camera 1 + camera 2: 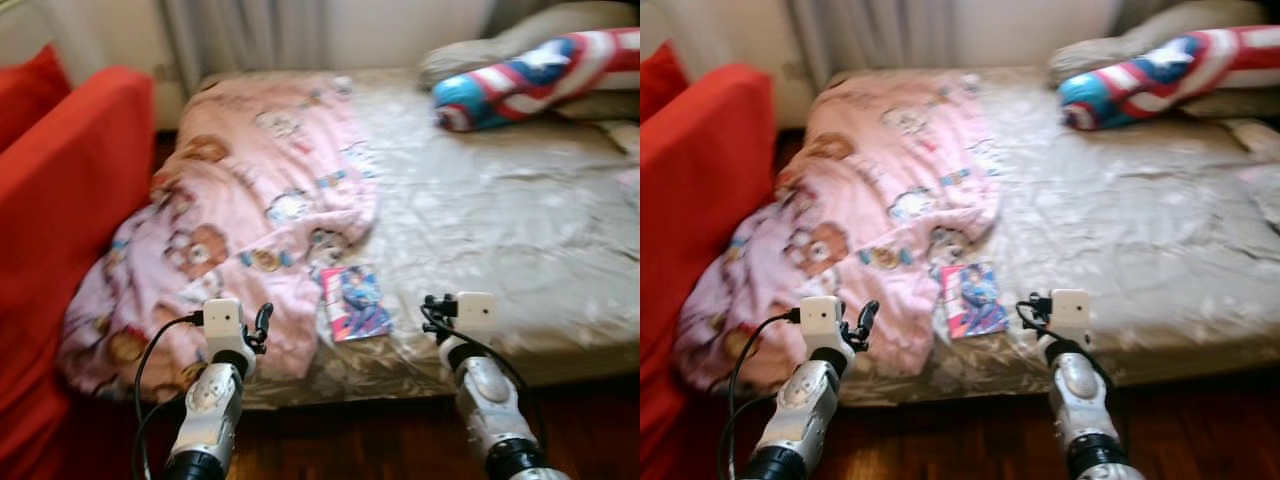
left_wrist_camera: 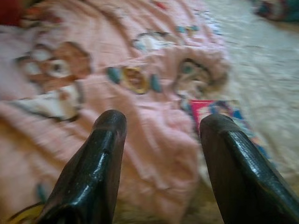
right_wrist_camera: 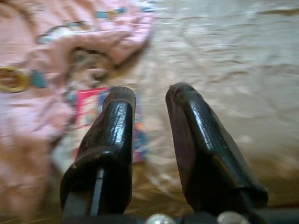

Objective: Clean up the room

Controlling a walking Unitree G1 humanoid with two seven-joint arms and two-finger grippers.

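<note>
A crumpled pink blanket (image 1: 240, 220) printed with cartoon bears covers the left part of a bed (image 1: 500, 230) and hangs over its near edge. A small colourful book (image 1: 354, 302) lies flat on the beige sheet next to the blanket's edge, near the bed's front. My left gripper (image 2: 161, 126) is open, held low before the blanket's front edge. My right gripper (image 3: 150, 100) is open too, hovering at the bed's front edge just right of the book (image 3: 93, 112). Neither holds anything.
A red sofa (image 1: 60, 230) stands close along the left side of the bed. A red, white and blue striped cushion (image 1: 530, 75) and grey pillows (image 1: 520, 40) lie at the far right. Dark wooden floor (image 1: 350, 440) runs below the bed's front.
</note>
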